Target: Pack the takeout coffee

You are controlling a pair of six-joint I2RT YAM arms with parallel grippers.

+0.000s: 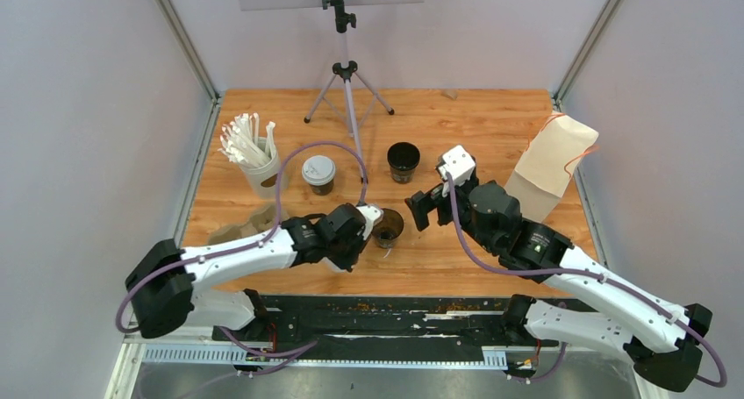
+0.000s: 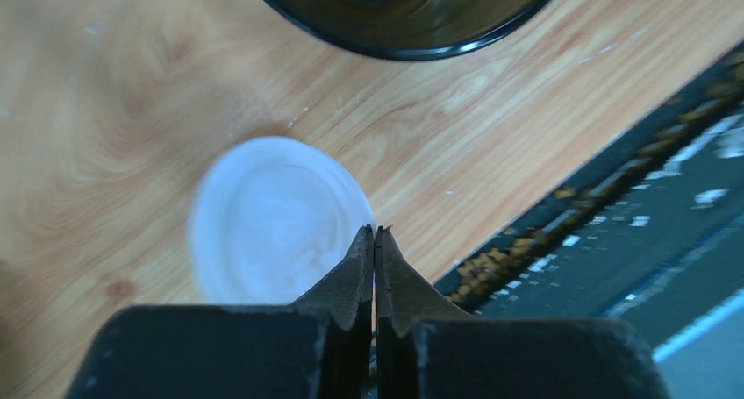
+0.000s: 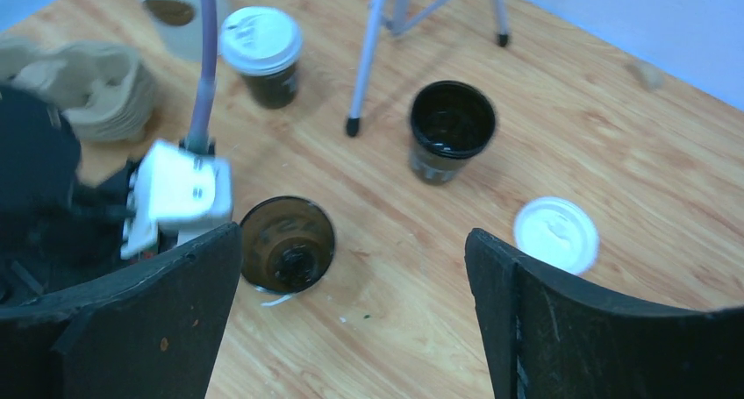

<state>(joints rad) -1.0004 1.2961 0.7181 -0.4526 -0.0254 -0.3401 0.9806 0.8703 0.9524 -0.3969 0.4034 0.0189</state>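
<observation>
The wooden table [image 1: 474, 127] fills the pen, shut in by pale walls left, right and back, with a black strip along the near edge where both arms are bolted. A tan paper bag [image 1: 553, 167] stands against the right edge. A tripod [image 1: 348, 92] straddles the back middle. At the left edge is a white cup of straws [image 1: 250, 158], and nearer that edge a brown pulp carrier tray [image 1: 250, 225].

Three black coffee cups stand mid-table. The lidded cup [image 1: 318, 174] is just right of the straws. The far open cup [image 1: 404, 161] is beside the tripod's feet. The near open cup [image 1: 387, 227] is right against the left arm's wrist. Their pale markings are too blurred to read.

The right gripper [image 3: 353, 232] hangs over the middle with its jaws spread wide, nothing between them. The left gripper [image 2: 375, 237] is clenched, its tips meeting at the rim of a white lid [image 2: 276, 219] that lies flat beside the near open cup. Whether they nip that rim, I cannot tell. A second lid [image 3: 555, 234] lies on the wood right of the far open cup. Bare wood shows between that cup and the bag.
</observation>
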